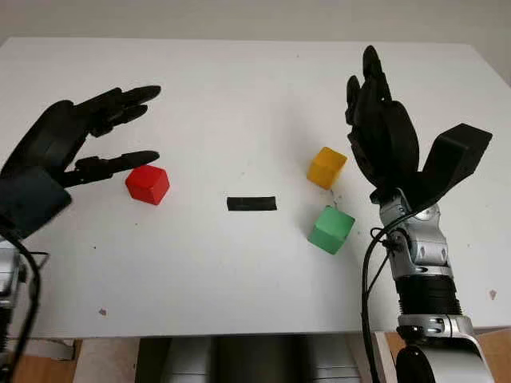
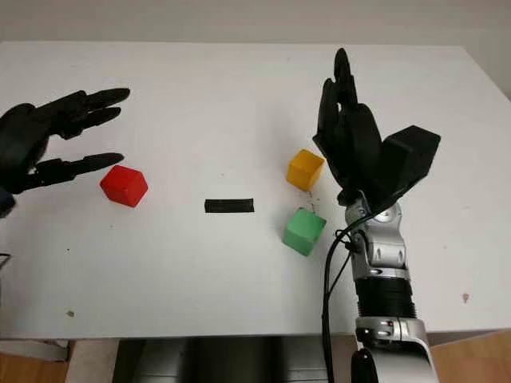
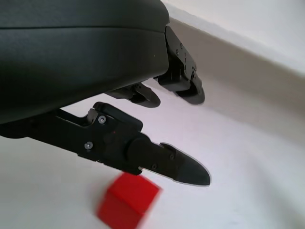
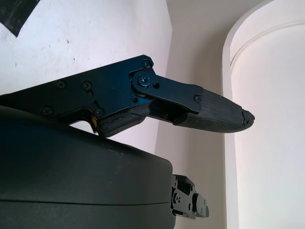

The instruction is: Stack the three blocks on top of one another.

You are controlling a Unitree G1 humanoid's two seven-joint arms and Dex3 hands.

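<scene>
A red block (image 1: 148, 184) sits on the white table (image 1: 239, 96) at the left. My left hand (image 1: 120, 132) hovers just left of it, open and holding nothing, its thumb reaching toward the block. The red block (image 3: 127, 200) lies below the thumb in the left wrist view. A yellow block (image 1: 326, 167) and a green block (image 1: 331, 229) lie right of centre, close together and apart from each other. My right hand (image 1: 375, 104) is raised just right of the yellow block, open, fingers pointing away from me.
A short black strip (image 1: 251, 203) lies flat on the table between the red block and the green block. The table's front edge runs near the bottom of the head views.
</scene>
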